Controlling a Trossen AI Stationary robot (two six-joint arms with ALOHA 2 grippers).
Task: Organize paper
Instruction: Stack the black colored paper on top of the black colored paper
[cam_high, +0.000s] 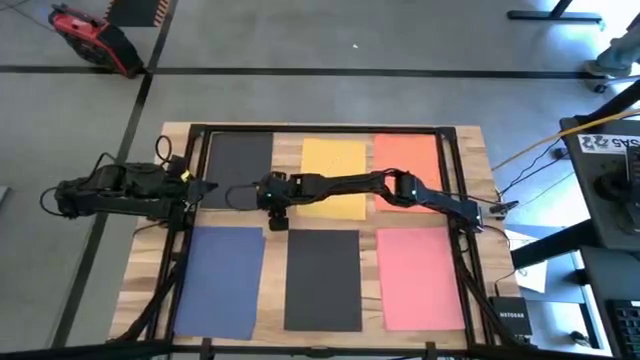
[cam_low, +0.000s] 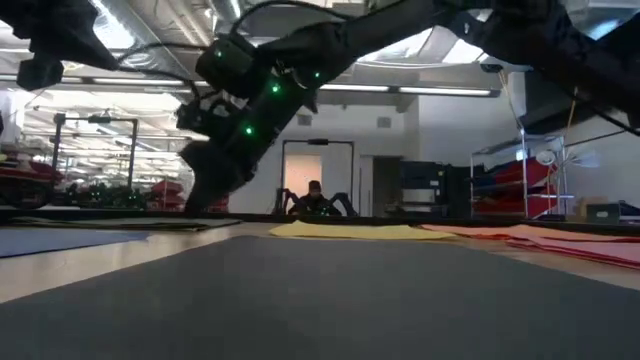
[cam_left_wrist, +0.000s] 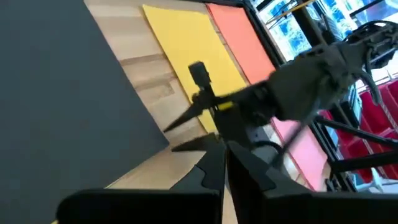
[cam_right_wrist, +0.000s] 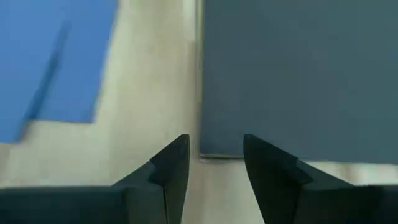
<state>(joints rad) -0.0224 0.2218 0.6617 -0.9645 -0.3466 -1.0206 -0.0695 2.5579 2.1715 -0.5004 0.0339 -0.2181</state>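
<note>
Six paper sheets (cam_high: 322, 278) on table (cam_high: 470, 140)

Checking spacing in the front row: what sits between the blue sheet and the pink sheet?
In the high view, one dark grey sheet lies between the blue sheet and pink sheet, with strips of bare wooden tabletop either side.

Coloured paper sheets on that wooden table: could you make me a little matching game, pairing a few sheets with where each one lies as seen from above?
Sheets:
1. flat yellow paper sheet
2. flat blue paper sheet
3. flat orange paper sheet
4. flat pink paper sheet

Places in the high view:
A. lower row, right
B. upper row, middle, partly under the right arm
C. lower row, left
D. upper row, right

Pairs: 1-B, 2-C, 3-D, 4-A.
</note>
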